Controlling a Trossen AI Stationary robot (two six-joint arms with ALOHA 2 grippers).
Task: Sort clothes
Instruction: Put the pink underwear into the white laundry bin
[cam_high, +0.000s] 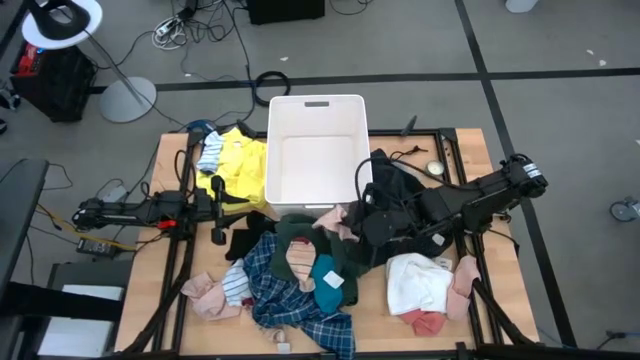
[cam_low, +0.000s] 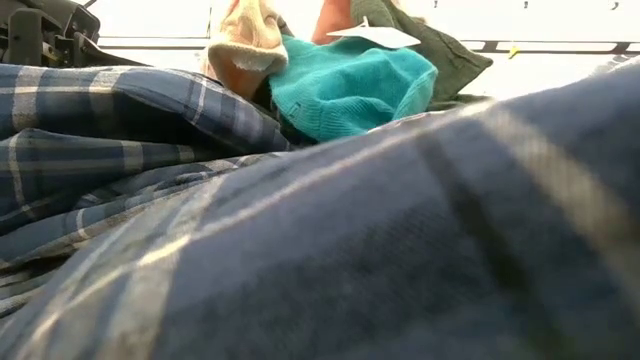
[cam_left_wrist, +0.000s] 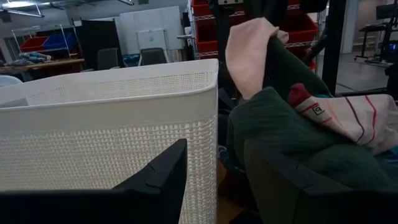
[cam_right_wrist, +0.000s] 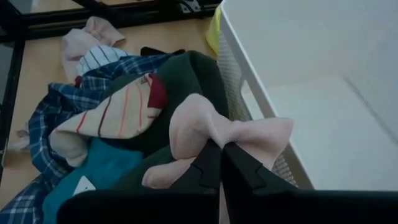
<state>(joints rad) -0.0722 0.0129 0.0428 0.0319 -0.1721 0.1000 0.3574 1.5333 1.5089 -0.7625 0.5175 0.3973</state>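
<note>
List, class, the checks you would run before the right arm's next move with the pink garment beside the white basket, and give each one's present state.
1. Right gripper shut on the soft pink garment: ok.
2. Pink garment lifted off the dark green garment: not ok, it touches the pile.
3. White slotted plastic basket has room inside: ok, its floor is bare.
4. Pink garment over the basket: not ok, it hangs beside the wall.
5. Left gripper out of the way: ok, it waits by the yellow garment, at the basket's other side.
6. Only one garment gripped: cannot tell.
</note>
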